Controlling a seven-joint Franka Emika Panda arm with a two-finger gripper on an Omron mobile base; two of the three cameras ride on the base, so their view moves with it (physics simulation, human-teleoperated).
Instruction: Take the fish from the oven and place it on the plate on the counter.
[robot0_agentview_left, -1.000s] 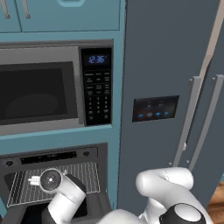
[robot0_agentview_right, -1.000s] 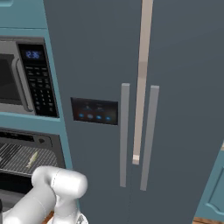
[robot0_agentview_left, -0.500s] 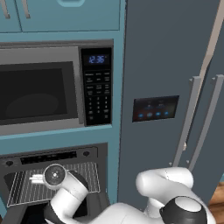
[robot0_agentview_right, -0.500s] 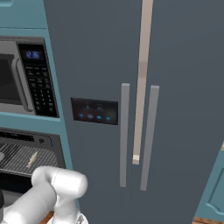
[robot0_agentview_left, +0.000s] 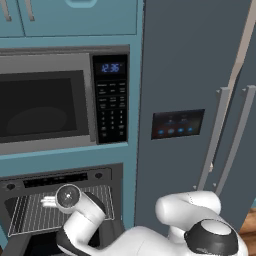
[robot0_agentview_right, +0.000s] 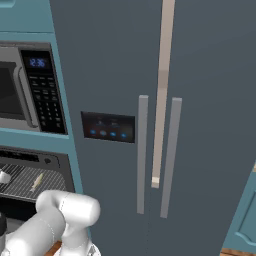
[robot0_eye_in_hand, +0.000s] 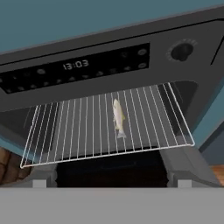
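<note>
Arm: white, glossy, rounded links with dark joints; in the left base view it rises from the lower right and bends left toward the oven (robot0_agentview_left: 60, 200); the hand's round end sits before the rack, hiding part of it; the claw's fingertips cannot be made out in the pictures, and it stands at its widest, holding nothing.

Oven: grey steel, door open; black control strip (robot0_eye_in_hand: 74, 68) along the top with a lit clock and a round knob (robot0_eye_in_hand: 182, 51) at its right end.

Wire rack (robot0_eye_in_hand: 78, 127): thin pale wires, close parallel bars inside a rectangular frame; drawn forward over the dark cavity; near edge and both side edges stand free, with bare bars left and right of the fish.

Fish (robot0_eye_in_hand: 118, 117): slender, pale silvery-tan, lying flat on the rack slightly right of its middle, lengthwise from near to far, well apart from every edge; the hand view shows it whole; the right base view shows it (robot0_agentview_right: 36, 182) small, on the rack's right part; in the left base view the arm covers that part of the rack.

Microwave (robot0_agentview_left: 50, 105): above the oven, dark window, black keypad, blue clock.

Refrigerator (robot0_agentview_right: 165, 125): to the right, flat slate-grey doors, two upright grey bar handles, dark dispenser panel with blue lights.

Cabinets (robot0_agentview_left: 80, 15): teal, panelled fronts, topmost and farthest.
</note>
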